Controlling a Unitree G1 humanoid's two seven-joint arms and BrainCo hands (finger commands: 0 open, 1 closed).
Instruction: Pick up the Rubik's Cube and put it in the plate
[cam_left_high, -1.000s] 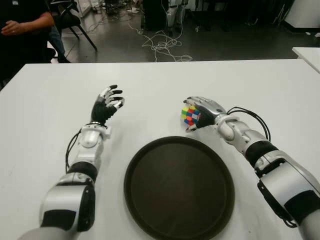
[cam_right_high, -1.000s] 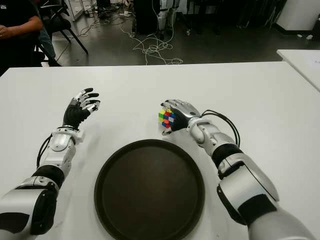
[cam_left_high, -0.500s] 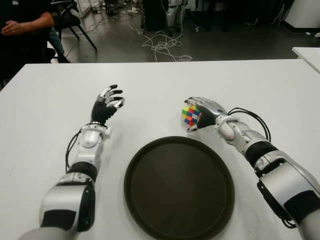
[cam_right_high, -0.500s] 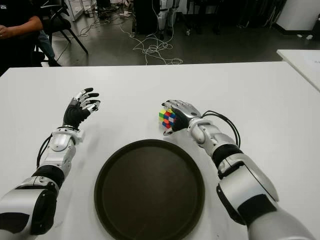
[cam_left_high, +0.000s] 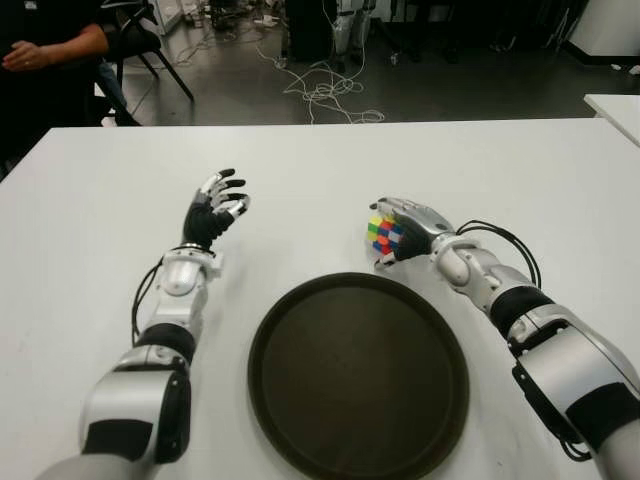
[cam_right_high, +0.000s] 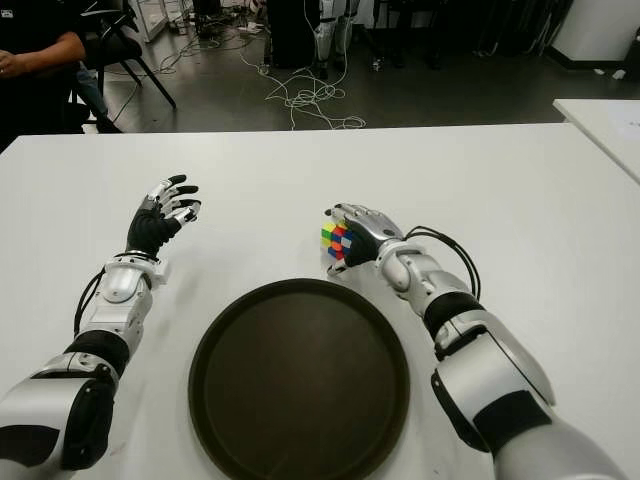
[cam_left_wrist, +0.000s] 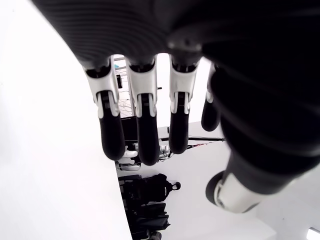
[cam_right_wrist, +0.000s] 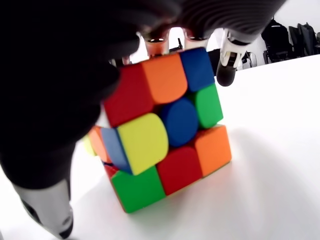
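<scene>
The right hand's fingers (cam_right_wrist: 227, 60) are curled over the top of the Rubik's Cube (cam_right_wrist: 162, 132), with the thumb at its near side; the cube is enclosed by the right hand (cam_left_high: 405, 228) and is seen tilted, one lower corner close to the white table (cam_left_high: 520, 180). Cube and hand are located just beyond the far right rim of the dark round plate (cam_left_high: 358, 375). The left hand (cam_left_high: 212, 217) is held left of the plate, fingers loosely spread, nothing grasped.
</scene>
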